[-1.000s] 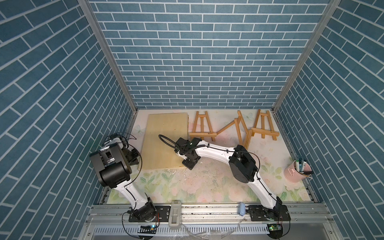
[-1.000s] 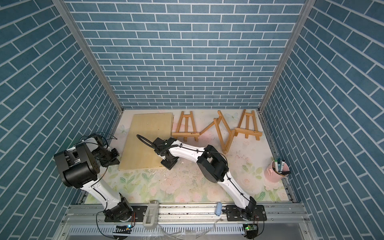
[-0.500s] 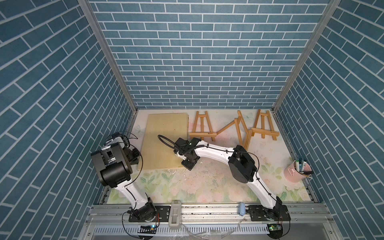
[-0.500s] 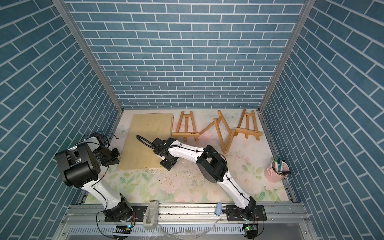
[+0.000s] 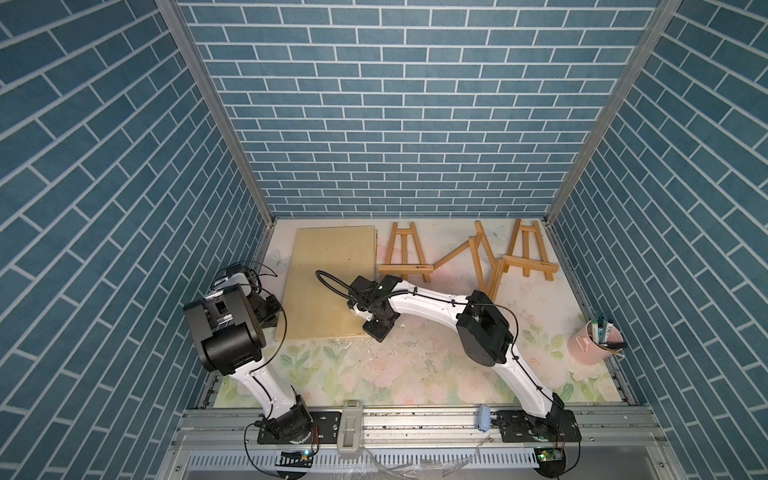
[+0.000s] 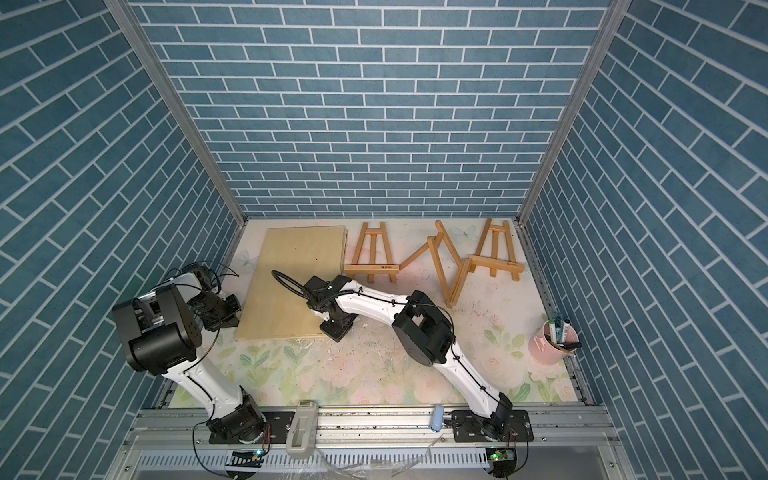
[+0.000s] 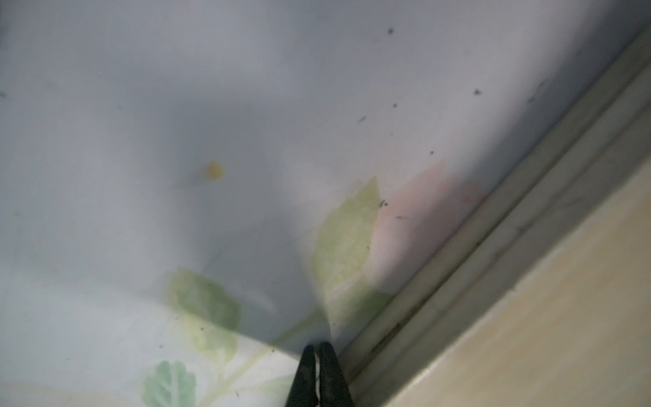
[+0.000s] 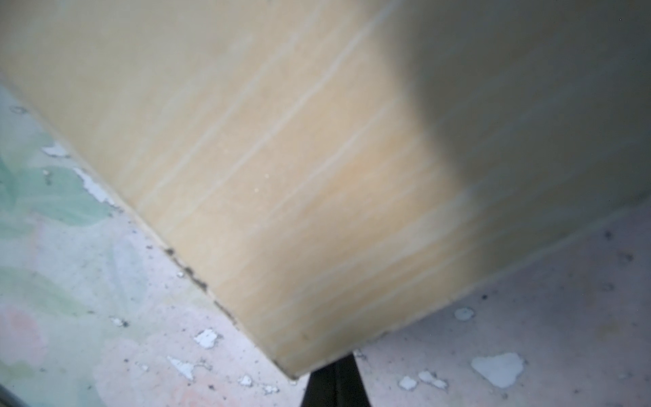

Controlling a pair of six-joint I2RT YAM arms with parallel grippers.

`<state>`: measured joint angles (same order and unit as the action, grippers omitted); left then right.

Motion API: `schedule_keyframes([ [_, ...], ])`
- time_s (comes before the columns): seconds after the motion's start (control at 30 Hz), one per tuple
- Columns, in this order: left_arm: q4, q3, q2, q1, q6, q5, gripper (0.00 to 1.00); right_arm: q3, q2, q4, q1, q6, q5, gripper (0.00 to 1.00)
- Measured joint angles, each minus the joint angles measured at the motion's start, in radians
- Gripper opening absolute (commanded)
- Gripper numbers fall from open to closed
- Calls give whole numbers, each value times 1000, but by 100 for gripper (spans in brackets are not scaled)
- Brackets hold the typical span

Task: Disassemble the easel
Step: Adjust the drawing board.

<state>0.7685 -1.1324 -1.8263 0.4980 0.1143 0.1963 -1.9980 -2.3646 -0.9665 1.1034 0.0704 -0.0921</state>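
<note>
Three small wooden easels stand along the back of the table in both top views: one (image 5: 405,257) next to the board, one (image 5: 478,259) spread open in the middle, one (image 5: 525,255) at the right. A pale wooden board (image 5: 328,282) lies flat at the back left. My right gripper (image 5: 376,330) is shut, its tips at the board's near right corner (image 8: 299,352), which covers the right gripper (image 8: 336,368) tips in the right wrist view. My left gripper (image 5: 274,311) is shut and holds nothing. The left gripper (image 7: 318,347) sits just beside the board's left edge (image 7: 458,317).
A pink cup (image 5: 590,347) of pens stands at the right edge of the table. White flakes (image 8: 496,368) lie on the floral mat near the board's corner. Blue brick walls close in the left, back and right sides.
My right gripper has edged slightly left, closer under the board's near right corner. The left arm has barely moved. Both grippers stay shut.
</note>
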Motion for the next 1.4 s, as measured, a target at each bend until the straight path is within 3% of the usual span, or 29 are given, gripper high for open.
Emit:
schedule_keyframes([
  [1.4,-15,-1,1,-13,-11,-16,9,-38,-22,-43,0,5,-17,1],
])
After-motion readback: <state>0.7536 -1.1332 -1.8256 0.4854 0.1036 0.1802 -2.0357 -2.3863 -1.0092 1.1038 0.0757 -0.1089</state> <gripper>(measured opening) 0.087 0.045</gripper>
